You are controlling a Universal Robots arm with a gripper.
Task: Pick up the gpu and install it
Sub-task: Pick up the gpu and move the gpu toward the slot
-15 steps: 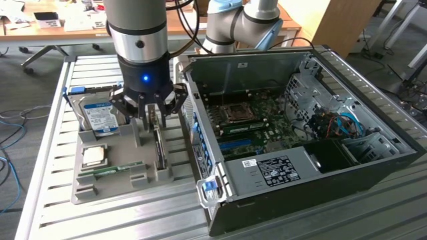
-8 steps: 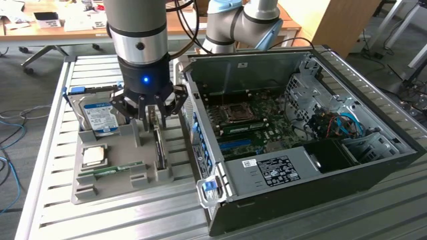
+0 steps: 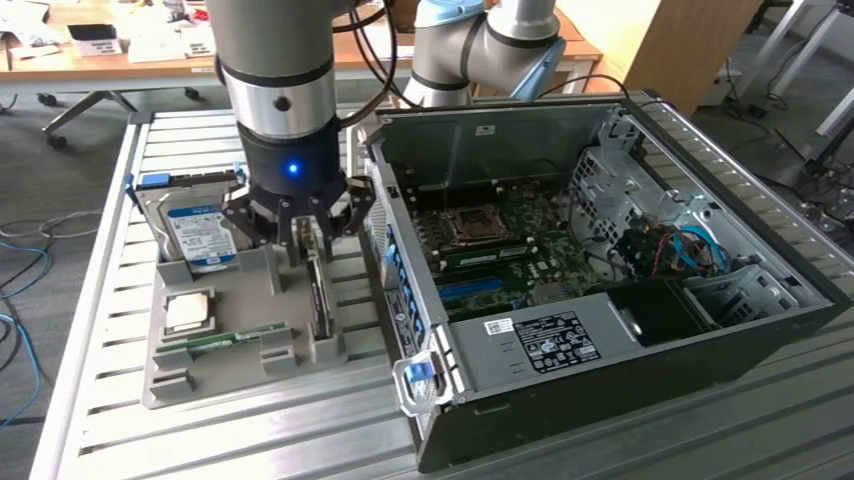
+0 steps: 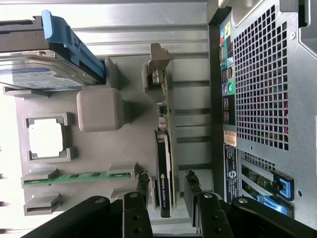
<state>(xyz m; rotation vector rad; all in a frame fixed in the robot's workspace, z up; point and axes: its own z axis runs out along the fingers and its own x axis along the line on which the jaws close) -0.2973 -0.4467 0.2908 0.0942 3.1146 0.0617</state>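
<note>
- Gripper [image 3: 310, 238] hung open, jaws straddling the gpu [image 4: 165, 163], a gap showing on either side.
- The gpu stood on edge in the gray tray [image 3: 200, 385], beside the computer case [image 3: 641, 340].

The arm [image 3: 274, 60] is a thick silver-grey tube ending in a black wrist collar with a glowing blue light [image 3: 291, 167]. Its farther joints carry pale blue caps [image 3: 447, 12], with a black cable [image 3: 378, 45] alongside. The black gripper [image 3: 310, 228] has hinged link bars, silver pivot pins [image 4: 203, 195] and ribbed fingertips [image 4: 143, 181].
</note>
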